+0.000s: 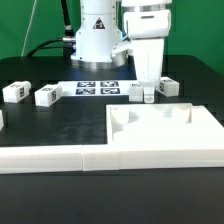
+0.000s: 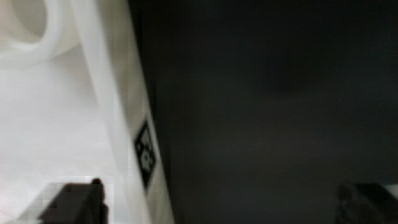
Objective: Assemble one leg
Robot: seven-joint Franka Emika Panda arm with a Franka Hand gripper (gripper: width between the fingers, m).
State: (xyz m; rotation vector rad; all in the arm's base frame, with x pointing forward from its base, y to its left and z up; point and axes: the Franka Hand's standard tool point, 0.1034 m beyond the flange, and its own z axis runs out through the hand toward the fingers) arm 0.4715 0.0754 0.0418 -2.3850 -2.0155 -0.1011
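Note:
Several small white legs with tags lie on the black table: two at the exterior view's left (image 1: 14, 92) (image 1: 46, 95) and two near the middle (image 1: 140, 95) (image 1: 168, 88). My gripper (image 1: 148, 80) hangs straight down just above the back edge of the large white panel. In the wrist view the gripper (image 2: 222, 203) is open wide, with dark fingertips (image 2: 71, 205) at both lower corners. A white part (image 2: 71, 120) with a tag on its side face fills one side there, reaching one fingertip. It looks like the large panel seen close up. Its edge and black table lie between the jaws.
The large white panel (image 1: 165, 135) lies at the exterior view's right front, with a long white border rail (image 1: 50, 158) along the front. The marker board (image 1: 98, 88) lies by the robot base (image 1: 95, 45). Cables run behind on the left.

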